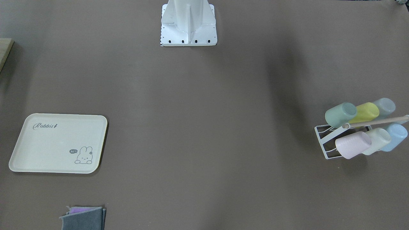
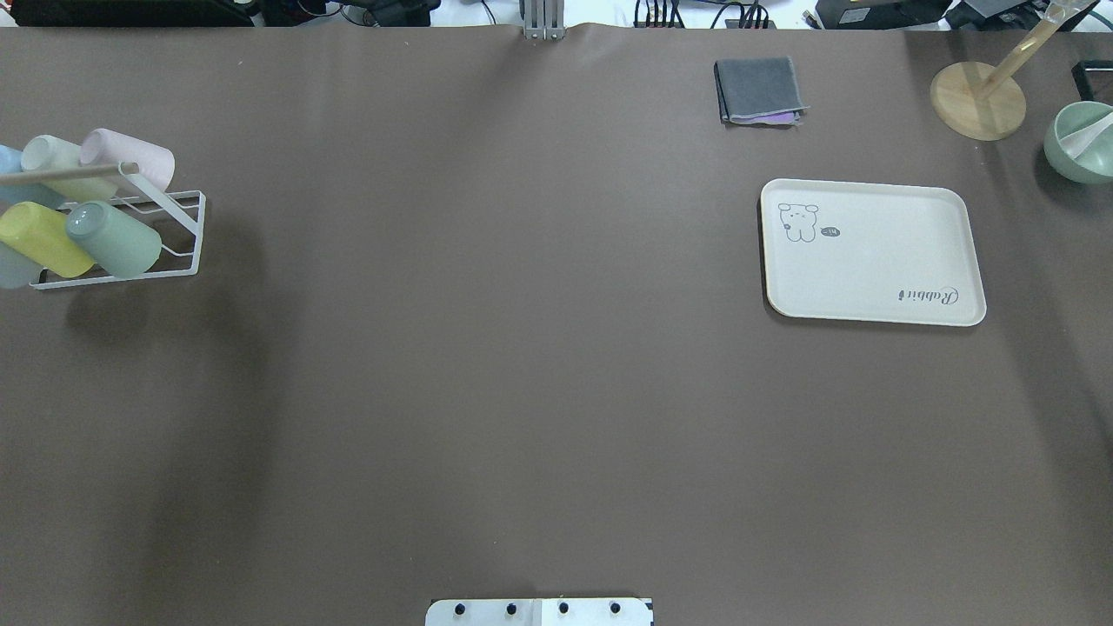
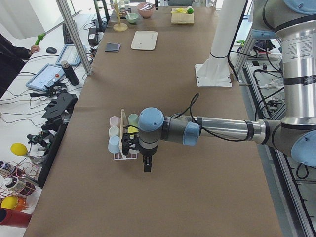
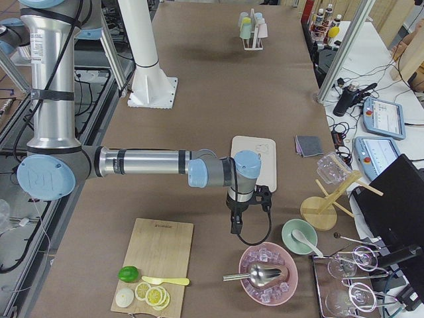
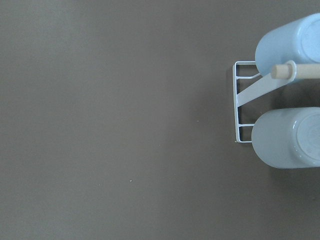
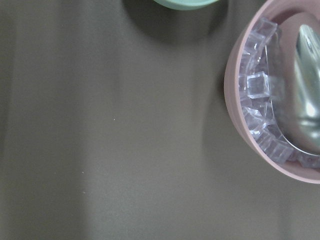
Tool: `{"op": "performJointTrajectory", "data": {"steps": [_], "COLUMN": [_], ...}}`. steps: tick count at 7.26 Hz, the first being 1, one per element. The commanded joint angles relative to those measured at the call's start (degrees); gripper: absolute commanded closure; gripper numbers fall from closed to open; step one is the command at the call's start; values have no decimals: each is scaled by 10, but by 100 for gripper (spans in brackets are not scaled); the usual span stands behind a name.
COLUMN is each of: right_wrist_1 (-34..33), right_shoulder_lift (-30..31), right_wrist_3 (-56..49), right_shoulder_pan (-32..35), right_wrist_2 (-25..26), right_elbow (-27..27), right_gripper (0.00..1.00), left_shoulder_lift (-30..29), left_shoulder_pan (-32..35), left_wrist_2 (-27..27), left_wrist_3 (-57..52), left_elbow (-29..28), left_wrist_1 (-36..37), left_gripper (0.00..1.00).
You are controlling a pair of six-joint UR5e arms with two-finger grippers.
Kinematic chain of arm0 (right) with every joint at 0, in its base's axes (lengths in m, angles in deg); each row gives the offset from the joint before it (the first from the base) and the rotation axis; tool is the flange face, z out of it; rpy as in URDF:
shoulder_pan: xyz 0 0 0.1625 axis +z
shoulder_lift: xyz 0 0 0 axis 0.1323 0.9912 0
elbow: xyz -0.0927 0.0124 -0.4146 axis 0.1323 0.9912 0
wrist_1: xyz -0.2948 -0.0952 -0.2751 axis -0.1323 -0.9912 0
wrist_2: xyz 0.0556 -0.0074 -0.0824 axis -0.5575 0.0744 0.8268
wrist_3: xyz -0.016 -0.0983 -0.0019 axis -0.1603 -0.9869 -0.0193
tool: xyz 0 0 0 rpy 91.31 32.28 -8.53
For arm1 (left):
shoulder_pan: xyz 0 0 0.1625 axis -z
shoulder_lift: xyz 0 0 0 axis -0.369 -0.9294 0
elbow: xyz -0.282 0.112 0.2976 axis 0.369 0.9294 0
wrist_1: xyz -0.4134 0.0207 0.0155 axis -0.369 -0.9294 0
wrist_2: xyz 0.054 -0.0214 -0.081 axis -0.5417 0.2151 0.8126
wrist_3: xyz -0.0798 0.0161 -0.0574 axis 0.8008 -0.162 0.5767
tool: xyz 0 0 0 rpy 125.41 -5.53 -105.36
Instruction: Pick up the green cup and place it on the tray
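Plain matte sage-green cup (image 1: 340, 114), handleless, tilted on the white wire rack (image 1: 322, 140) at the table's (image 1: 204, 127) left end; left gripper (image 3: 147, 167), right gripper (image 4: 234, 227): whether open, I cannot tell.

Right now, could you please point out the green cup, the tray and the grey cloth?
green cup (image 2: 120, 242), overhead exterior view, on its side wall.
tray (image 2: 874, 256), overhead exterior view, on its bare middle.
grey cloth (image 2: 758, 87), overhead exterior view, on its top fold.

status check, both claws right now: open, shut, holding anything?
Left claw: cannot be told, shows only in a side view.
Right claw: cannot be told, shows only in a side view.
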Motion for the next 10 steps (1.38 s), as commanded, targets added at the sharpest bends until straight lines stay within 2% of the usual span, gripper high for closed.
{"op": "performJointTrajectory", "data": {"steps": [1,4,6,10], "right_wrist_1": [1,0,0,0], "right_shoulder_lift": [-1,8,15,6], "right_wrist_3": [-3,4,4,5], "right_shoulder_pan": [-2,-5,-4,-2], "right_wrist_2": [-2,-22,-17,-19], "right_elbow": [-17,-31,-45,-40], "right_gripper": [0,0,0,0], "left_shoulder_lift": [1,0,0,-1], "left_shoulder_pan": [0,0,0,1], "left_wrist_2": [0,0,0,1], "left_wrist_3": [0,0,0,1], "left_elbow": [0,-2,1,6], "left_wrist_1": [0,-1,1,2], "left_gripper": [2,2,2,2]}}
